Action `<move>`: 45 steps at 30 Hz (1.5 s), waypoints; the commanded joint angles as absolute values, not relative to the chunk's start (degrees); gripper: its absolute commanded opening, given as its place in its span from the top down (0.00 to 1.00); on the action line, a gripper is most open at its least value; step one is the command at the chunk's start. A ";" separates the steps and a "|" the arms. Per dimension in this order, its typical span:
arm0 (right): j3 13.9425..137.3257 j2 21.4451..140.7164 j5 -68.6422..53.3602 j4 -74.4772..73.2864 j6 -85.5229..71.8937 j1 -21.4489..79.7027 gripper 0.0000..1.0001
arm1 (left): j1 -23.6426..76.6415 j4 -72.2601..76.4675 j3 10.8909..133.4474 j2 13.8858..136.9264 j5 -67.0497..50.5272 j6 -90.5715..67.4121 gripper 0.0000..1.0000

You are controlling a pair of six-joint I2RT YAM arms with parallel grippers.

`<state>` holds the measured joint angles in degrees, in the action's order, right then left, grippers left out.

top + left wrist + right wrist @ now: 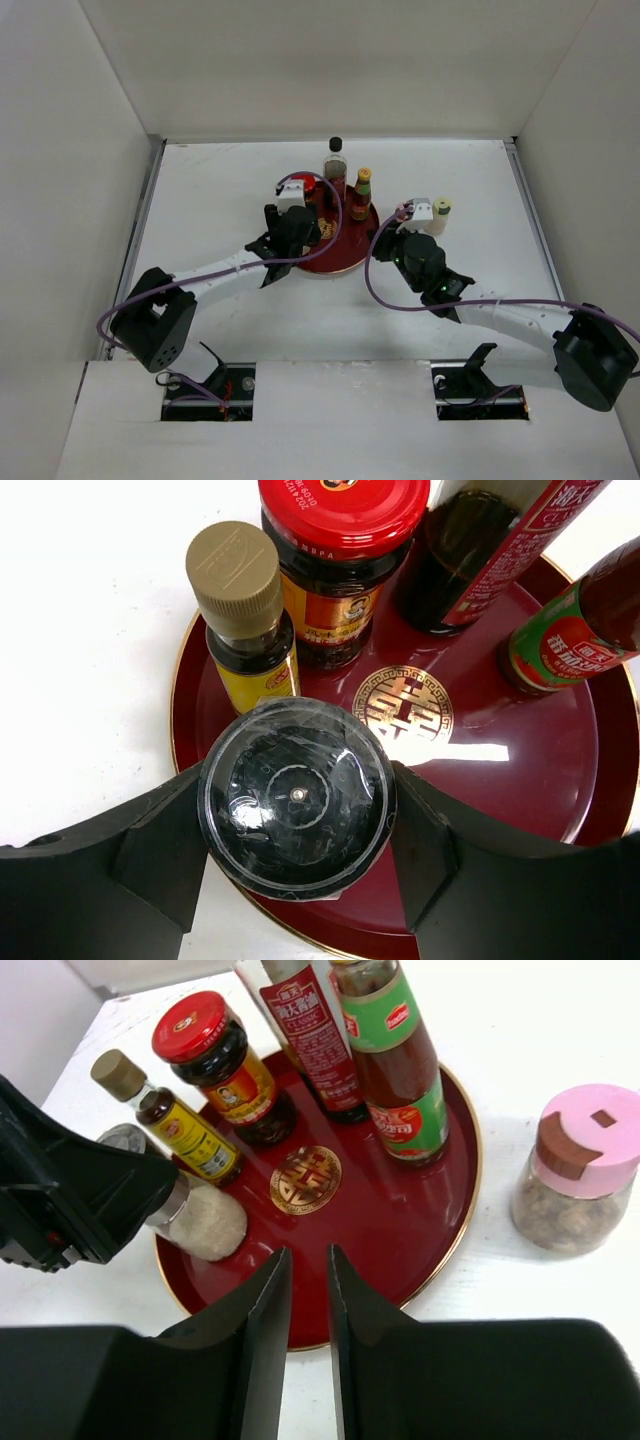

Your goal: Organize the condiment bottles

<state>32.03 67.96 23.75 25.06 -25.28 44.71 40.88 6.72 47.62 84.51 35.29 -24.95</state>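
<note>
Left tool [297, 825]: clenched on the clear-lidded shaker [297, 798], held over the near-left rim of the tray [590, 780].
Small tan-capped bottle [243, 615]: upright on the tray, just beside the red-lidded jar [340, 565].
Tall dark bottle [480, 550]: on the tray's far side.
Green-labelled bottle [580, 630]: right of it, on the tray.
Right tool [308, 1335]: fingers almost together, grasping nothing, near the tray's rim.
Pink-capped shaker [578, 1168]: on the table [560, 1020], right of the tray.

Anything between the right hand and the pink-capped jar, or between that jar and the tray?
Nothing visible. The pink-capped jar stands on bare table just right of the tray, apart from it, and the right hand is nearly closed and empty, pointing at the tray's near edge.
</note>
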 commanded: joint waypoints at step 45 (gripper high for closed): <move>54.50 91.94 34.98 10.72 -20.92 27.99 0.46 | 29.31 36.30 11.43 47.19 32.78 -33.66 0.08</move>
